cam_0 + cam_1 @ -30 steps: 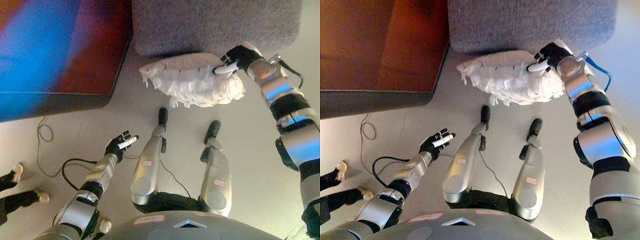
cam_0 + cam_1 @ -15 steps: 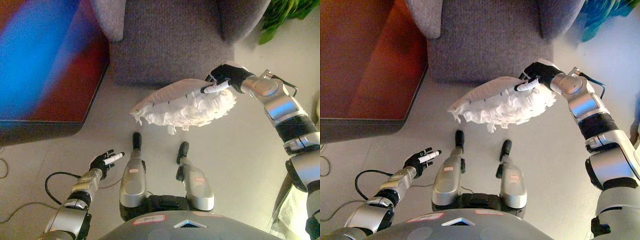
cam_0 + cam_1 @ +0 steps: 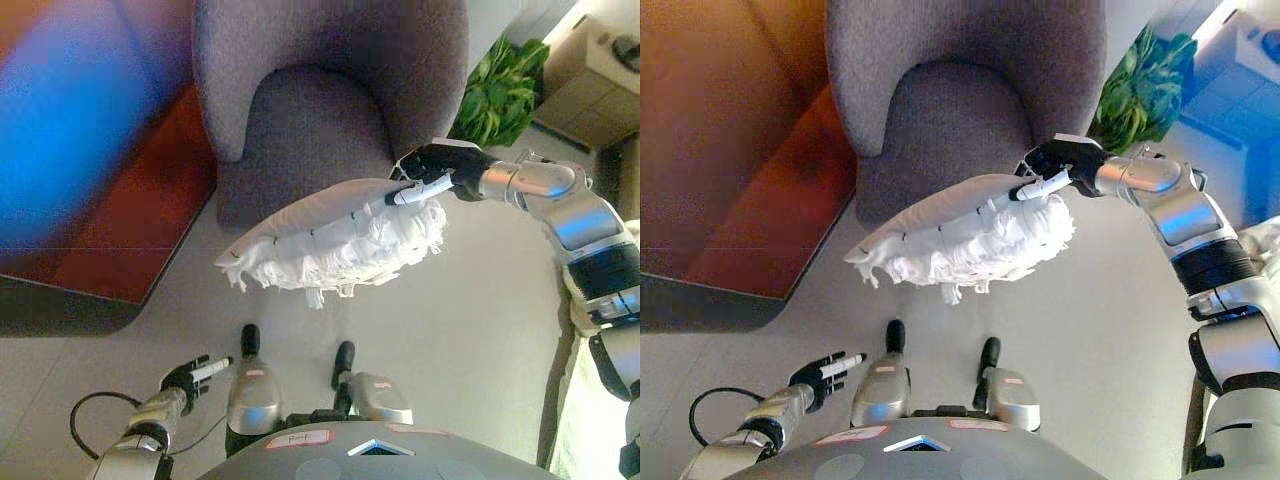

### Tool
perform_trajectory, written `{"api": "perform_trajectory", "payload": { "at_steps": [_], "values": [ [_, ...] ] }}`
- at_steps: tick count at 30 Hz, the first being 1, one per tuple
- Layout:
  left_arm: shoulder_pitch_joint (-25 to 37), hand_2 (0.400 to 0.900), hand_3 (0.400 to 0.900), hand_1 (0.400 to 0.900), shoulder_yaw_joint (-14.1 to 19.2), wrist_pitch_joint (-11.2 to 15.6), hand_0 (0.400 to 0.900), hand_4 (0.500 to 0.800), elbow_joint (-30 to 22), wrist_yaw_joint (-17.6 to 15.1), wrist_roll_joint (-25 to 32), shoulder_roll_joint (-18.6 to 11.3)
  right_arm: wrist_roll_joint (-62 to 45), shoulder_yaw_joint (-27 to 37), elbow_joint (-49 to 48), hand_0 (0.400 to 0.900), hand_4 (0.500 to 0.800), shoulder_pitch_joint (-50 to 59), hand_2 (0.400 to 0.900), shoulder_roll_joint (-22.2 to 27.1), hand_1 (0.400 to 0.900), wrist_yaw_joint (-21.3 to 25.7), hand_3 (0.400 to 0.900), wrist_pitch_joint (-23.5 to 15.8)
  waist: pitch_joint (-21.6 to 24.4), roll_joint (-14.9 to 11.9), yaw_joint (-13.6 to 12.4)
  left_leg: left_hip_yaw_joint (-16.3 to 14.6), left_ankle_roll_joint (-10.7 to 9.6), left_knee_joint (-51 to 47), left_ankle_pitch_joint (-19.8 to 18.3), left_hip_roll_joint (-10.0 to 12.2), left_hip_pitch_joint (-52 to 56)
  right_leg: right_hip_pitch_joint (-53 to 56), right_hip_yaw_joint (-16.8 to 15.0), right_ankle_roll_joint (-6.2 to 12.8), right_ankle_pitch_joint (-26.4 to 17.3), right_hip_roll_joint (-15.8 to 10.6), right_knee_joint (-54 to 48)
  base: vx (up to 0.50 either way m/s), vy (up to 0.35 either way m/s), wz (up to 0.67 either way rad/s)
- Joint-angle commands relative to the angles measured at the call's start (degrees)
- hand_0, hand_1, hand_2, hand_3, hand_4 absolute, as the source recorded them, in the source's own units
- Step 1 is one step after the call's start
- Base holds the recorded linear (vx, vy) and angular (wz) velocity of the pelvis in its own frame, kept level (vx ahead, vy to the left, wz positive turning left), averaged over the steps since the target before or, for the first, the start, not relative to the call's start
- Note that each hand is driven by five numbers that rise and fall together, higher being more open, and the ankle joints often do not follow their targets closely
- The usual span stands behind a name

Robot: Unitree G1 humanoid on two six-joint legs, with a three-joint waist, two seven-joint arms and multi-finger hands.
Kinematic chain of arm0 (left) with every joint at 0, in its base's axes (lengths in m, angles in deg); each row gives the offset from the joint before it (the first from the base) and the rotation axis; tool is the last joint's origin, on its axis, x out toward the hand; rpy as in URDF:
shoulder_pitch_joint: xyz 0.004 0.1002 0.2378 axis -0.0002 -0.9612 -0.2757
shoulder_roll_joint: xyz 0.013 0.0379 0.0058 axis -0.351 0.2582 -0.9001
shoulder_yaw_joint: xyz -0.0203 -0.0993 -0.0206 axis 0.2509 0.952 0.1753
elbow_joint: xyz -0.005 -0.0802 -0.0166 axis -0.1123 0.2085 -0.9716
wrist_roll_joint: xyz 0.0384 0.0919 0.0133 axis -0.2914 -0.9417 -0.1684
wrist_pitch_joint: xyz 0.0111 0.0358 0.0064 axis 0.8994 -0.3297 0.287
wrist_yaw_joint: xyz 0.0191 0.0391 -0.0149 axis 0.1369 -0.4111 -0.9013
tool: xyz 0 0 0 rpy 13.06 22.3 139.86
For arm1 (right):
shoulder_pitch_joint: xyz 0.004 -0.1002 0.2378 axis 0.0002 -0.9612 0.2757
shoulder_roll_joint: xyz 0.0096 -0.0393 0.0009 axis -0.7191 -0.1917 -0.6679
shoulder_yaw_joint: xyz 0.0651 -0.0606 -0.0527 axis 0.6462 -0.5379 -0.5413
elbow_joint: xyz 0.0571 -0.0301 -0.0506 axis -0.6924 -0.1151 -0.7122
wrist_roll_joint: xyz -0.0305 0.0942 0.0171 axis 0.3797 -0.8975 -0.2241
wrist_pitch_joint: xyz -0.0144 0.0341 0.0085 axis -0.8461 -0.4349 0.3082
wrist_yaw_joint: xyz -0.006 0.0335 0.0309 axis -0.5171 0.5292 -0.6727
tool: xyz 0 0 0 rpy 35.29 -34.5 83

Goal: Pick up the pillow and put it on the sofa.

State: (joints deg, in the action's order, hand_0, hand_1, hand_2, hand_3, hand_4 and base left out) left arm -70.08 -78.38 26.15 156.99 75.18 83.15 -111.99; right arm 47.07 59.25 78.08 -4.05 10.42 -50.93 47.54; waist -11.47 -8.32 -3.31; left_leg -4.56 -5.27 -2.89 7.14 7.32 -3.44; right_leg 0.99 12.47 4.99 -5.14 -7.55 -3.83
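Note:
A white frilled pillow (image 3: 330,240) hangs in the air in front of the grey sofa chair (image 3: 325,110), held by its right end. My right hand (image 3: 432,168) is shut on that end, level with the front of the chair's seat (image 3: 955,130). The pillow's left end droops free. My left hand (image 3: 190,375) is open and empty, low at the lower left near the floor.
A reddish-brown table (image 3: 730,170) stands to the left of the chair. A green plant (image 3: 500,95) stands right of the chair, with a cardboard box (image 3: 590,90) beyond it. Pale floor (image 3: 470,330) lies below the pillow.
The camera has tilted up, showing more of the chair. My right hand has raised the pillow off the floor towards the seat. My left hand stays low.

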Motion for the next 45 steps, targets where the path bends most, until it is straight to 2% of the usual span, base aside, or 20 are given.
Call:
{"api": "perform_trajectory", "payload": {
  "at_steps": [1,6,10,15,19,23,29,33,37,41,42,43,45],
  "values": [
    [-1.7,0.900,0.900,0.900,-3.3,0.4,0.900,0.800,4.3,0.3,-2.8,-0.3,-11.6,6.1,-2.0,0.400,0.500,10.5,0.400,5.0,0.400,2.4,0.400,-2.1,6.4,1.5,-0.7,-1.7,0.9,-2.0,-3.4,0.4,3.8,3.1,-0.8,4.27,3.4,-1.7,4.8,0.05,0.006,0.02],
    [-1.6,0.900,0.900,0.900,-3.7,0.0,0.900,0.800,6.1,0.8,-2.4,-0.5,-19.7,3.4,2.3,0.400,0.500,18.5,0.400,5.7,0.400,3.7,0.400,0.3,7.5,0.7,-1.0,-1.8,0.8,-2.0,-3.8,0.3,4.6,3.7,-0.7,4.59,2.8,-1.8,4.3,0.04,0.012,0.01],
    [-1.5,0.900,0.900,0.900,-3.9,0.0,0.900,0.800,6.9,0.9,-2.4,-0.1,-22.3,1.7,4.6,0.400,0.500,22.2,0.400,5.8,0.400,3.9,0.400,2.6,8.1,0.4,-1.1,-1.7,0.7,-2.1,-4.1,0.2,5.0,3.7,-0.9,4.76,2.3,-2.0,4.2,0.04,0.019,0.02],
    [-1.6,0.900,0.900,0.900,-4.9,-0.4,0.900,0.800,7.4,0.7,-2.5,0.0,-24.9,-1.0,14.5,0.400,0.500,28.0,0.400,5.3,0.400,6.0,0.400,5.2,8.7,-0.1,-2.1,-1.2,0.8,-2.1,-4.5,0.0,5.3,3.9,-0.6,4.98,2.0,-2.2,4.0,0.07,-0.003,0.07],
    [-1.9,0.900,0.900,0.900,-5.8,-0.4,0.900,0.800,7.9,0.1,-2.4,0.0,-26.5,-1.8,21.9,0.400,0.500,31.0,0.400,4.3,0.400,7.7,0.400,5.5,8.5,-0.1,-3.2,-0.7,0.7,-2.1,-4.6,0.0,5.3,4.2,0.1,5.13,1.9,-2.3,3.6,0.10,-0.026,0.14],
    [-2.6,0.900,0.900,0.900,-6.4,0.2,0.900,0.800,9.0,0.0,-3.0,-0.9,-27.5,-0.9,32.1,0.400,0.500,35.0,0.400,3.7,0.400,10.0,0.400,5.2,8.0,0.0,-4.9,0.2,0.7,-2.1,-4.7,0.0,4.8,4.5,1.5,5.12,2.0,-2.5,3.0,0.11,-0.042,0.18],
    [-3.2,0.900,0.900,0.900,-6.5,1.1,0.900,0.800,9.1,0.9,-3.5,-2.2,-30.4,1.6,42.1,0.400,0.500,38.0,0.400,5.1,0.400,16.0,0.400,8.7,6.6,0.5,-7.0,1.7,0.8,-2.1,-4.6,0.0,2.5,3.6,2.9,5.19,2.3,-2.9,2.5,0.06,-0.060,0.16],
    [-2.8,0.900,0.900,0.900,-7.0,2.6,0.900,0.800,8.3,2.0,-3.7,-2.7,-33.7,4.5,45.8,0.400,0.500,36.6,0.400,5.9,0.400,16.4,0.400,10.5,4.4,1.4,-8.3,3.2,0.7,-2.1,-4.1,0.1,0.2,2.0,3.9,5.30,2.3,-3.4,2.6,-0.01,-0.087,0.18],
    [-1.0,0.900,0.900,0.900,-8.4,3.4,0.900,0.800,7.2,2.2,-2.5,-3.3,-33.3,7.0,48.4,0.400,0.500,35.9,0.400,6.2,0.400,18.4,0.400,6.9,1.4,2.9,-9.0,4.2,0.4,-1.9,-3.5,0.2,-2.9,-0.2,4.6,5.40,1.8,-4.3,2.5,-0.09,-0.090,0.14],
    [1.2,0.900,0.900,0.900,-10.2,3.8,0.900,0.800,5.4,2.0,1.8,-3.5,-30.7,5.8,49.5,0.400,0.500,37.8,0.400,6.9,0.400,21.2,0.400,3.7,-1.9,5.6,-9.0,4.8,0.1,-2.0,-2.2,-0.5,-6.9,-3.2,5.0,5.19,1.1,-5.1,2.0,-0.20,-0.005,0.05],
    [1.5,0.900,0.900,0.900,-10.7,3.7,0.900,0.800,5.0,2.1,2.8,-3.5,-29.4,5.1,50.0,0.588,0.613,38.5,0.588,7.3,0.588,25.4,0.588,3.5,-2.5,6.2,-8.9,5.0,0.1,-2.0,-1.9,-0.7,-7.6,-4.0,5.0,5.13,0.9,-5.4,2.0,-0.16,0.043,0.00],
    [1.7,0.900,0.900,0.900,-10.6,3.9,0.900,0.800,4.7,1.8,3.1,-3.0,-29.2,4.7,50.1,0.900,0.800,38.5,0.900,7.6,0.900,28.3,0.900,2.8,-3.2,7.0,-8.8,5.1,0.0,-1.9,-1.9,-0.9,-8.1,-4.6,4.9,5.00,0.8,-5.7,2.2,-0.14,0.051,-0.03],
    [2.2,0.900,0.900,0.900,-11.1,3.7,0.900,0.800,4.1,1.7,4.4,-3.2,-30.9,4.2,49.7,0.900,0.800,39.5,0.900,8.0,0.900,29.8,0.900,2.7,-4.0,7.8,-8.4,4.8,-0.2,-2.0,-1.5,-1.0,-8.6,-5.3,5.0,5.00,0.8,-5.9,2.2,-0.11,0.053,-0.06]
  ]
}}
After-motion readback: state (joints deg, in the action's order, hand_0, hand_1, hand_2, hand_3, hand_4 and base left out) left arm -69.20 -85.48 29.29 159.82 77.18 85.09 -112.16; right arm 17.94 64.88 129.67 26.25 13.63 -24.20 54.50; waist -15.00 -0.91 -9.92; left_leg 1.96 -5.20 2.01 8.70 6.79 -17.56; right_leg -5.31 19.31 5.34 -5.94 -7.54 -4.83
